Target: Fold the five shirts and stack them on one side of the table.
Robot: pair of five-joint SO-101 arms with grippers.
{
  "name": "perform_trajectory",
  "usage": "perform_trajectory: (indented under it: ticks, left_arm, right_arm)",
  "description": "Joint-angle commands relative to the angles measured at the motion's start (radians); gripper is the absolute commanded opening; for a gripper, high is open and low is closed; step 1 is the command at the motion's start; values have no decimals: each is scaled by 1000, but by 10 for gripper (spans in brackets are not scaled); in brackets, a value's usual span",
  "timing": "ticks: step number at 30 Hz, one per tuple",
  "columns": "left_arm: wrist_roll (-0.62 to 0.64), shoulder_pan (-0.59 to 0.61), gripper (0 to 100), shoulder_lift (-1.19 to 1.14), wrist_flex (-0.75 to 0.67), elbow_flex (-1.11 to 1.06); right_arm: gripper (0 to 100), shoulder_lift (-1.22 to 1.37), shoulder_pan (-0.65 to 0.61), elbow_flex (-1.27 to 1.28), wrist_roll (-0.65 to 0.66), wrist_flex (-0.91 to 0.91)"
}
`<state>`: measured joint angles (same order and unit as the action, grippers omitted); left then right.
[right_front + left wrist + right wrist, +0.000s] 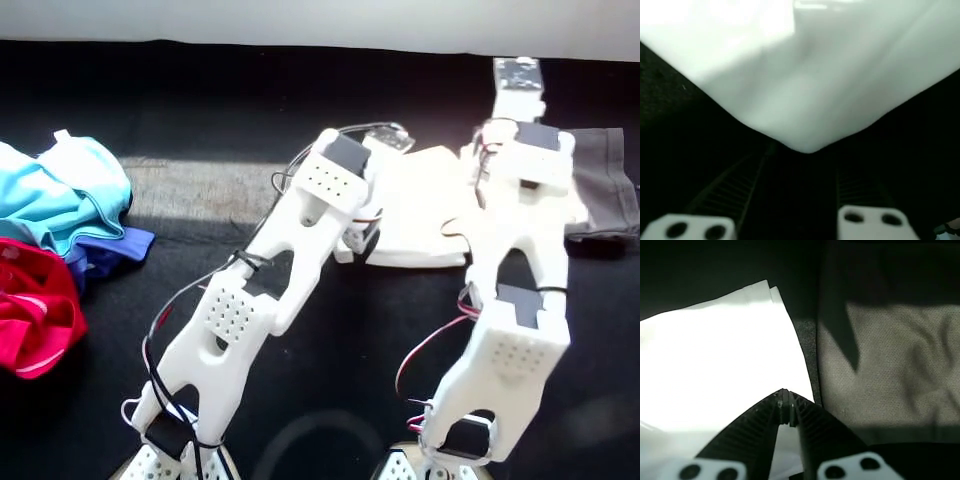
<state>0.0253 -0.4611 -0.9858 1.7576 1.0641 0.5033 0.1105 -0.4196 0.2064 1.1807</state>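
Observation:
A folded white shirt (420, 215) lies on the black table, right of centre, and a grey shirt (600, 185) lies flat against its right side. My left gripper (805, 155) is low at the white shirt's (805, 80) near-left corner, open, with the corner's tip between its fingers. My right gripper (785, 405) is shut. Its tips are a little above the white shirt (715, 365) close to the edge that borders the grey shirt (890, 365). I cannot tell whether cloth is pinched between them.
At the table's left edge lies a loose pile: a cyan shirt (70, 190), a blue one (105, 250) under it, and a red one (35, 305) in front. Both white arms (290, 250) stretch across the middle. A sunlit strip (200, 190) crosses the table.

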Motion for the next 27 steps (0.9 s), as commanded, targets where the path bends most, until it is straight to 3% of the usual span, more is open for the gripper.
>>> perform_trajectory:
  ticks: [1,6,16,23,27]
  left_arm:
    - [11,30,181,-12,9,-2]
    - [11,53,181,-25,11,-4]
    - [11,56,181,54,11,16]
    - [14,2,181,173,3,19]
    - [95,4,146,170,-29,21]
  right_arm:
    - [6,91,-33,-134,-8,-15]
    - [6,289,-44,-364,-8,7]
    - [6,558,-59,-831,-3,243]
    - [6,622,-58,-855,-6,268]
    - [6,622,-54,-855,-8,268]
